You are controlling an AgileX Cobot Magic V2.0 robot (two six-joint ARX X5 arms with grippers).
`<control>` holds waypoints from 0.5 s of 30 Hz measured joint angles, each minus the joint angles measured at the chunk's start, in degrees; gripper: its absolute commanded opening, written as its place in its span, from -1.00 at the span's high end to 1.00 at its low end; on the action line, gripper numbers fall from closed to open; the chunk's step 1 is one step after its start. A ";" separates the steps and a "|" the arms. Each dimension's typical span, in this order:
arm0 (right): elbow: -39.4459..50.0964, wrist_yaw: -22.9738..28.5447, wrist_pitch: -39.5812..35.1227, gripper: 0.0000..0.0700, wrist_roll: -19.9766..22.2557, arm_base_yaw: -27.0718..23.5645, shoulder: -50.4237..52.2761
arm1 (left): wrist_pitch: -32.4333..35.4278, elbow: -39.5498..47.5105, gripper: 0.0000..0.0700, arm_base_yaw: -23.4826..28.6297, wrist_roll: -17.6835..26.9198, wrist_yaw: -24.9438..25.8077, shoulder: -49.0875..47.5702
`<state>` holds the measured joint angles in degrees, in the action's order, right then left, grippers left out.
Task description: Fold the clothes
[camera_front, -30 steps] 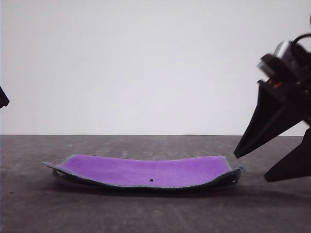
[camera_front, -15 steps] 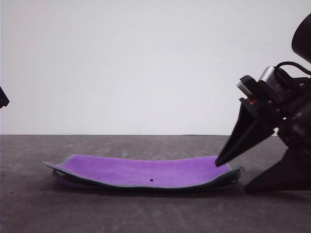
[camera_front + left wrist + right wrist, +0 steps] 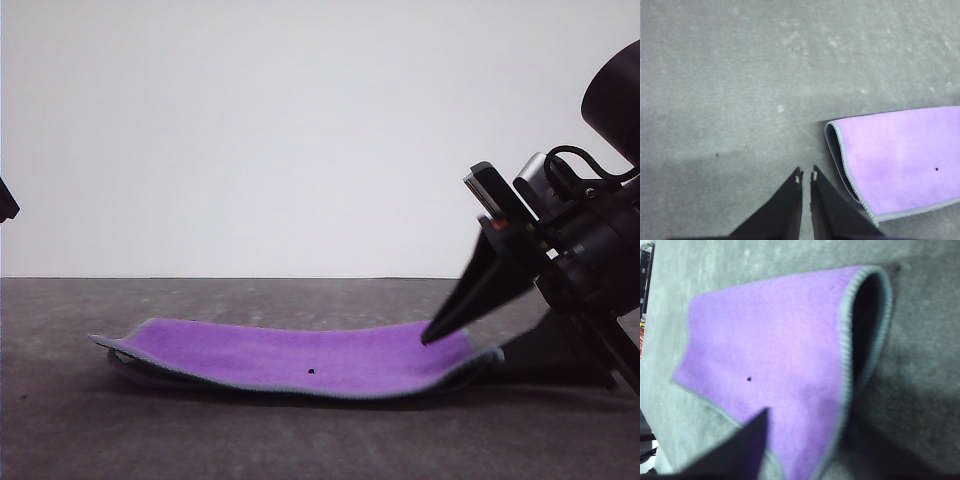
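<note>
Cloth (image 3: 300, 358) lies folded once on the grey desk (image 3: 320, 440), purple face up, approx centre. Right gripper (image 3: 462, 345) is at its right end w/ jaws spread, upper finger on top, lower one down by the desk; nothing pinched yet. Left gripper (image 3: 806, 176) hangs near the left fold, jaws nearly shut, empty. Risk: closing on just the top layer, so the fold peels open or goes skewed

The grey table (image 3: 300, 440) has one thing lying on it, a folded cloth (image 3: 300, 358) with its purple side up and a grey sewn edge.
</note>
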<state>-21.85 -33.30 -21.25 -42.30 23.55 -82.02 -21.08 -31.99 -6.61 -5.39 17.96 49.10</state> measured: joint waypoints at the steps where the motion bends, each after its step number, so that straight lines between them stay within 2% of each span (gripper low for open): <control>1: -0.21 -0.23 -0.31 1.00 0.00 0.00 0.00 | 0.00 0.00 0.97 0.00 0.00 -0.01 0.00; 6: -1.50 -2.55 -1.80 1.00 -0.04 0.17 0.00 | 0.02 0.00 0.97 0.00 0.00 0.00 0.00; 15: -5.07 -2.93 -2.04 1.00 -0.15 4.91 0.00 | 0.96 0.00 0.97 0.00 0.00 0.00 0.00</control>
<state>-26.91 -36.23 -23.29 -42.46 28.47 -82.02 -20.12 -31.99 -6.61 -5.39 17.96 49.10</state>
